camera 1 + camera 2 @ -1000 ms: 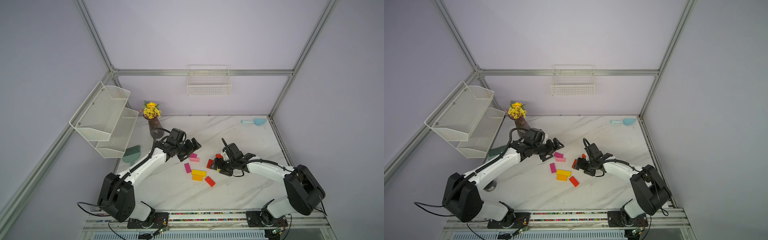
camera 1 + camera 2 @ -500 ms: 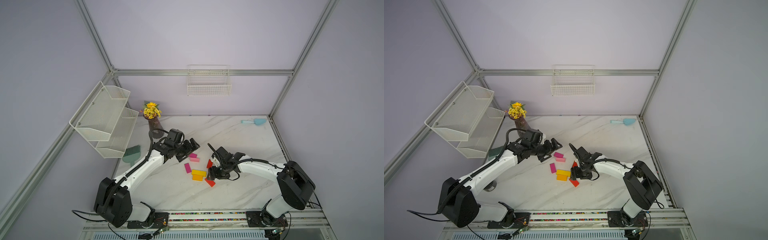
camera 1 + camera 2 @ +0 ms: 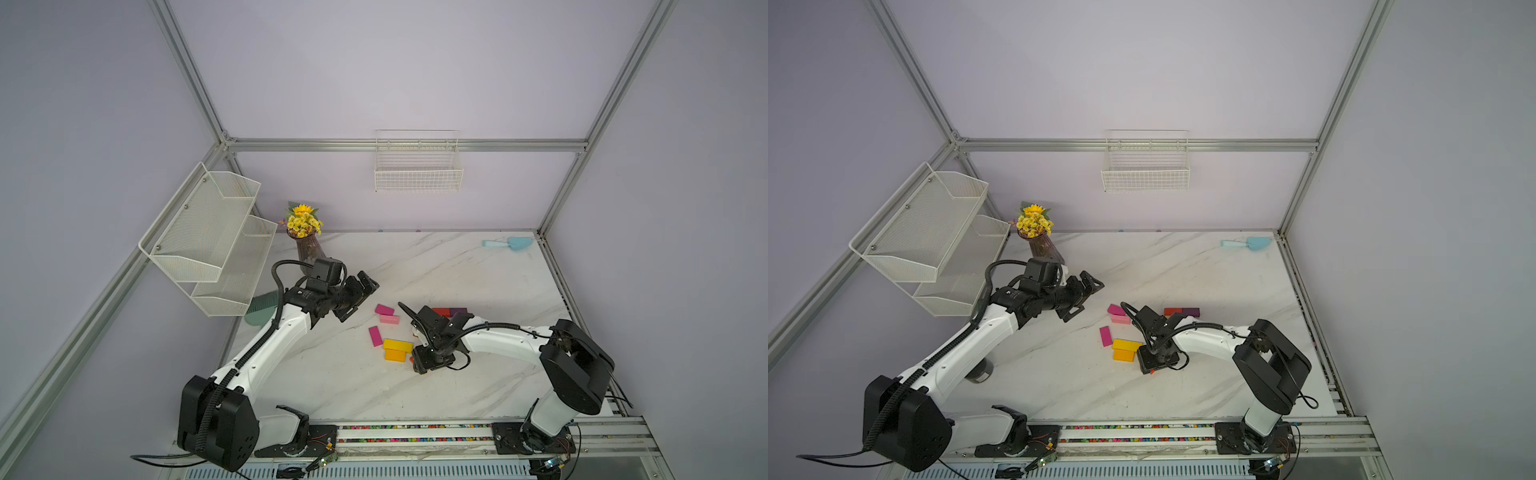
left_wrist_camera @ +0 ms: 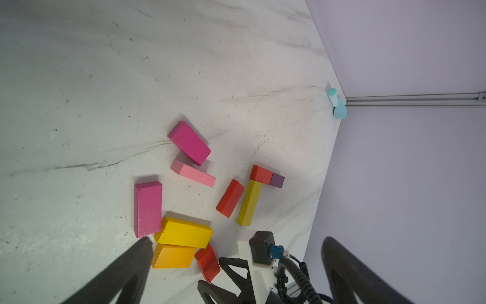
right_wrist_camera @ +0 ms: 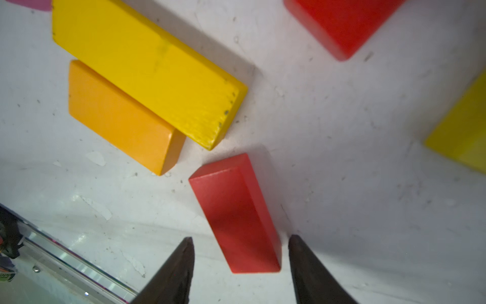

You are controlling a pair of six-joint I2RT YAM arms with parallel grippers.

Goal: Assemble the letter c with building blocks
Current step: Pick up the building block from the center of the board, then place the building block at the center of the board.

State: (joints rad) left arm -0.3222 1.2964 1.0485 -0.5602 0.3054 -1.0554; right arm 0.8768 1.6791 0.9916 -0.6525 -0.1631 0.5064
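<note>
My right jaws, part-spread, straddle the flat red wooden block (image 5: 235,210), lower centre, to pinch it; left jaws spread wide.

A white marble table (image 3: 457,270) is strewn with blocks. One end of a red block (image 5: 234,210) lies between the fingers of the right gripper (image 5: 240,237). Just beyond it, an orange block (image 5: 118,115) and a wide yellow block (image 5: 147,71) lie side by side, touching. Towards the left gripper (image 3: 359,300), a magenta block (image 4: 147,208), a light pink block (image 4: 193,173) and a second magenta block (image 4: 189,142) are seen. A light blue scoop (image 3: 509,244) lies well apart from both grippers, and a vase of flowers (image 3: 309,251) stands behind the left one.
</note>
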